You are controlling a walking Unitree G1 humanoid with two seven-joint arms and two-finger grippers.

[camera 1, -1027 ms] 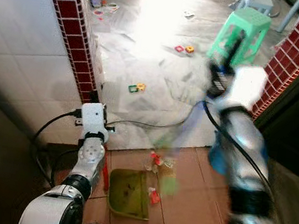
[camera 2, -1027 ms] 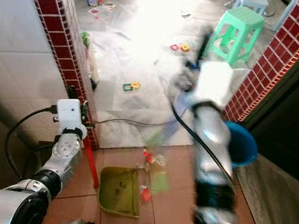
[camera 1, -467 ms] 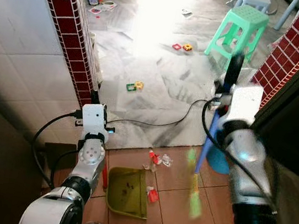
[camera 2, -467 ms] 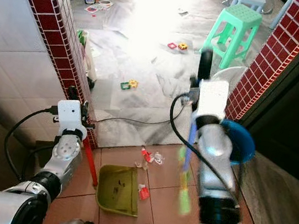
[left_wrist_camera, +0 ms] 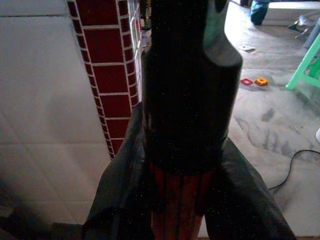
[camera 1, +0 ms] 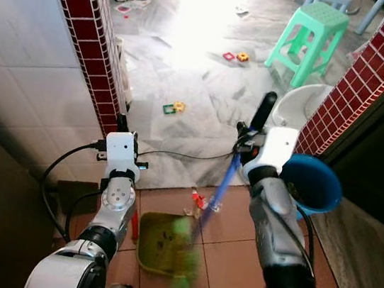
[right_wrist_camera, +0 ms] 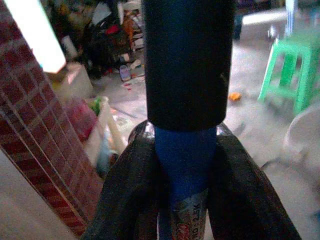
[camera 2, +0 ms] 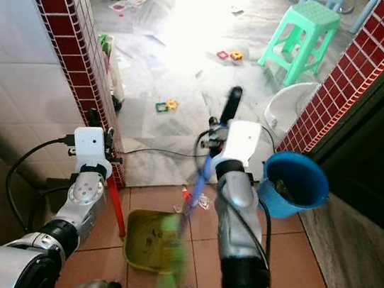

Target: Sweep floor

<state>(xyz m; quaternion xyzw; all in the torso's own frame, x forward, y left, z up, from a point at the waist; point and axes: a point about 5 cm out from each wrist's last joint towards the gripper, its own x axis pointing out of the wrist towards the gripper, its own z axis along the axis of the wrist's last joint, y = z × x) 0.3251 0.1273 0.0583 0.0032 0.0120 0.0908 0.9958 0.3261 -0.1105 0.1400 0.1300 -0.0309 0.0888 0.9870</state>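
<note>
Both wrist views alone show grips: left claw (left_wrist_camera: pixel 181 210) pinching dustpan handle (left_wrist_camera: pixel 180 200), right claw (right_wrist_camera: pixel 186 200) pinching broom (right_wrist_camera: pixel 186 165).

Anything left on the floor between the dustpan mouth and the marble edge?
Yes. In the left eye view a small red and clear litter cluster lies on the terracotta tiles beyond the green dustpan, beside the blue broom handle that the right gripper holds.

Dustpan (camera 1: pixel 163 244) on floor: broom (camera 1: pixel 220 191) head over its right edge, litter (camera 1: pixel 201 203) just behind, bucket (camera 1: pixel 309 185) right, stool (camera 1: pixel 311 32) far behind.
</note>
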